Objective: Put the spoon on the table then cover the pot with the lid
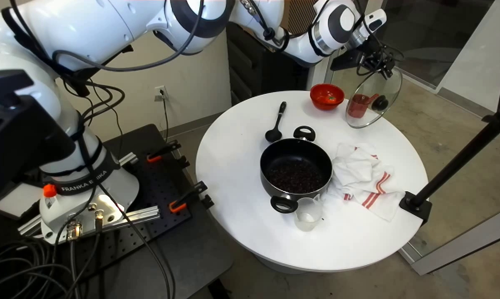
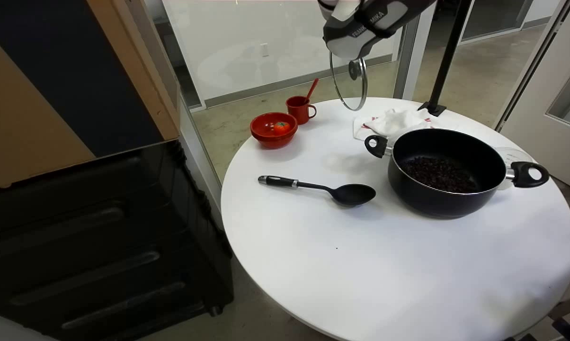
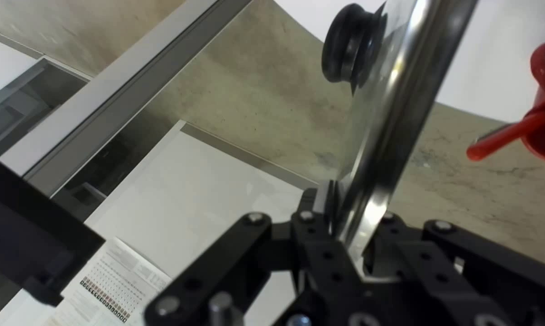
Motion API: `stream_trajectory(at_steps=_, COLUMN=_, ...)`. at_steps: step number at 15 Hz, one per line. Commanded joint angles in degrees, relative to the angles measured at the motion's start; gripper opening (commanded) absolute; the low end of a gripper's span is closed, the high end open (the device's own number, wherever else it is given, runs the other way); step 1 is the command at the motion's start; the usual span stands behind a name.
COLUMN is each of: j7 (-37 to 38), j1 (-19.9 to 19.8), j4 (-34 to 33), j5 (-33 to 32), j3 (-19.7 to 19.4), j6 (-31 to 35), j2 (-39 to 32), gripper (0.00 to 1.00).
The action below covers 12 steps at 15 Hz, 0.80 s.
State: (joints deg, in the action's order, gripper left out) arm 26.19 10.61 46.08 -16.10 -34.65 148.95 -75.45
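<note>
Lid [image 1: 376, 101] (aslant; by rim) in claw [image 3: 353, 217]

Table [image 1: 237, 178] in both exterior views

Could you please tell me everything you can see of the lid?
The lid is round and looks like clear glass, with a shiny metal rim and a black knob at its centre. It hangs in the air off the pot, near the edge of the table, tilted steeply. The gripper is shut on its rim; no other contact shows.
</note>
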Motion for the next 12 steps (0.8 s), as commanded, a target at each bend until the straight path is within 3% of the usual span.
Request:
stream_trajectory(at_steps=1, j7=1.71, j1=1.18, j4=1.81, j5=-0.95, j3=-1.94, j6=0.27, j2=0.69, gripper=0.03)
stream_trajectory(at_steps=6, j7=1.87, j1=3.23, j4=3.09, j5=-2.14, j3=-4.96, j6=1.47, j2=0.99, gripper=0.03)
stream_trajectory(at_steps=8, j7=2.18, j1=5.63, j4=3.38, j5=-5.11, j3=-9.5, j6=1.42, j2=0.12, gripper=0.03)
stream_trajectory(at_steps=12, j7=4.05, j1=9.8, j4=5.07, j5=-13.7, j3=-13.73, j6=1.83, j2=-0.8, gripper=0.03)
